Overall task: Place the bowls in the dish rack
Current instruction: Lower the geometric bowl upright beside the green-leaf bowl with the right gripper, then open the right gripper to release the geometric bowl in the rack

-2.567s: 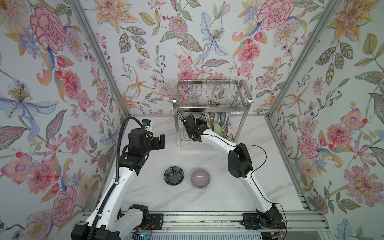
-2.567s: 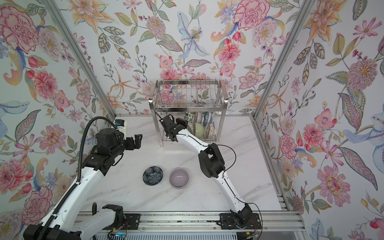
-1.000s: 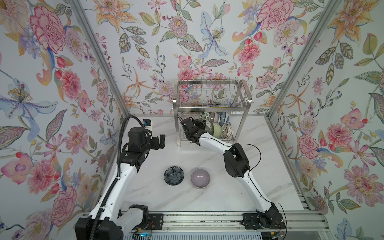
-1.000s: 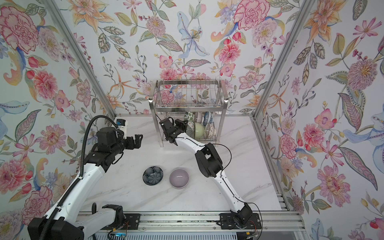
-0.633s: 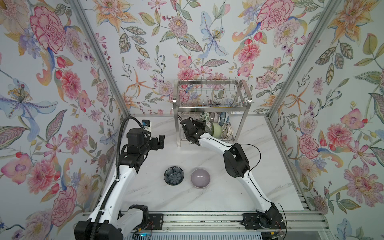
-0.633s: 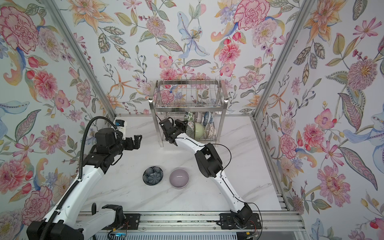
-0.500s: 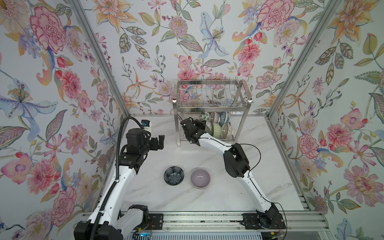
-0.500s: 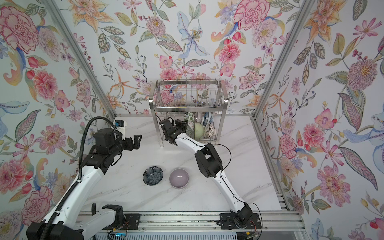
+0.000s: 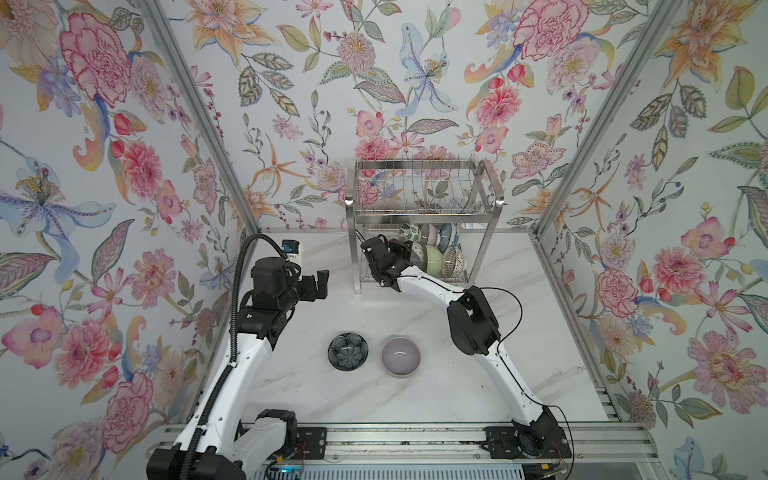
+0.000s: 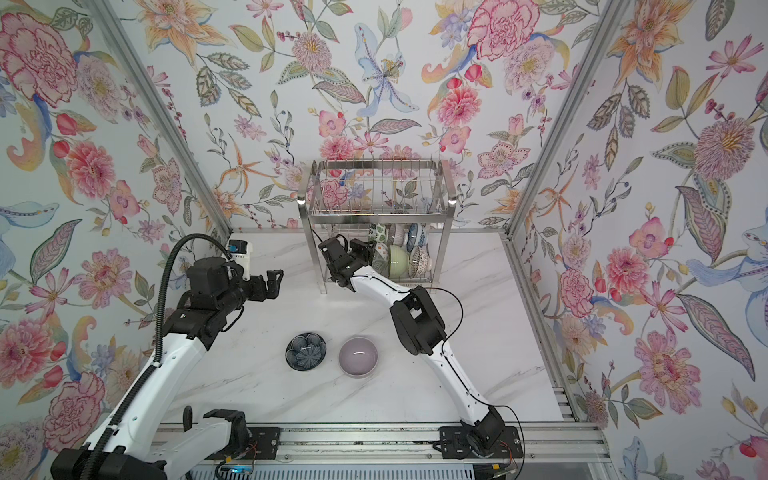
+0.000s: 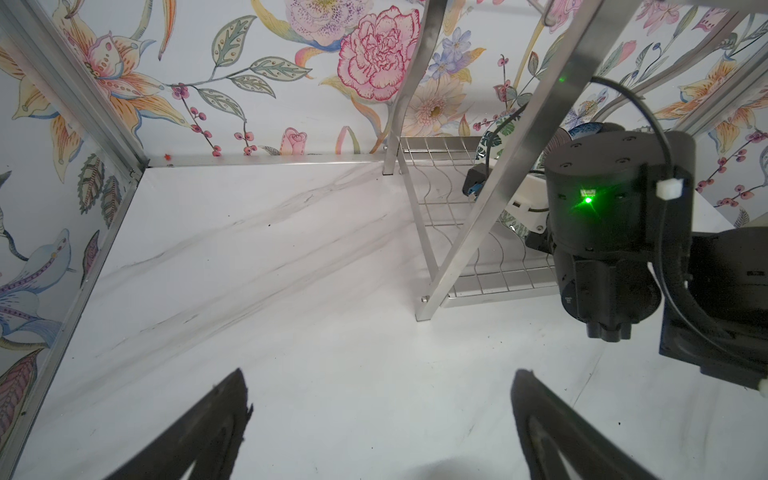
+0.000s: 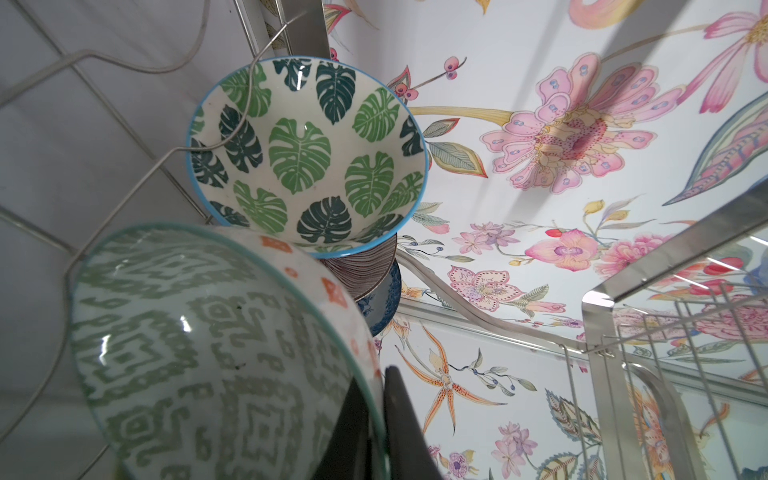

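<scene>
Green geometric bowl point(image 12: 199, 340) sits rim-first, apparently pinched, inside the right tool point(image 12: 376, 388).

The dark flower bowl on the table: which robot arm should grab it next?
Probably the left. The left gripper is open and empty, and the dark flower bowl sits toward its side of the table. The right gripper is busy, shut on the rim of the geometric bowl inside the dish rack.
</scene>
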`<state>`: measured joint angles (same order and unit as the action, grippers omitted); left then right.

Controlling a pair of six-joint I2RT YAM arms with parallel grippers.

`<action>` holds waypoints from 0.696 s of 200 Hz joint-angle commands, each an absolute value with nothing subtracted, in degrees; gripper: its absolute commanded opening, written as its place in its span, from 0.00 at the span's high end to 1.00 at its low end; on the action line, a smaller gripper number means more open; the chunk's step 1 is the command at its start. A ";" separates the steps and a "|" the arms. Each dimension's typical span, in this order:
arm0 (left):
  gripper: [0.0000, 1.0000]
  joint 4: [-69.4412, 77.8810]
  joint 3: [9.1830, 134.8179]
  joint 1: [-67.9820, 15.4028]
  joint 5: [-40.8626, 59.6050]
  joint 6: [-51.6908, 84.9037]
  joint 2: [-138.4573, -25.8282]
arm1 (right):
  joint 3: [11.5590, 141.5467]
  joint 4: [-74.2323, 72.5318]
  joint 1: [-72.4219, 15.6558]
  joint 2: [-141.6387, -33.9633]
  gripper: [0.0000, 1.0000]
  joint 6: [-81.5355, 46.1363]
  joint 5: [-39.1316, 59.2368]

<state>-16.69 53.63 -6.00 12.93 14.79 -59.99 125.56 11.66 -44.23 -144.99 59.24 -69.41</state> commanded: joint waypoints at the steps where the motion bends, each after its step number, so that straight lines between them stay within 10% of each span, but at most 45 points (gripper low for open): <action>1: 0.01 -16.35 52.82 -5.37 13.87 15.14 -58.97 | 124.45 12.23 -44.11 -143.26 0.89 58.29 -68.02; 139: 0.01 -16.32 53.13 -5.36 14.37 15.56 -58.94 | 124.72 12.43 -44.09 -142.52 0.75 57.83 -67.26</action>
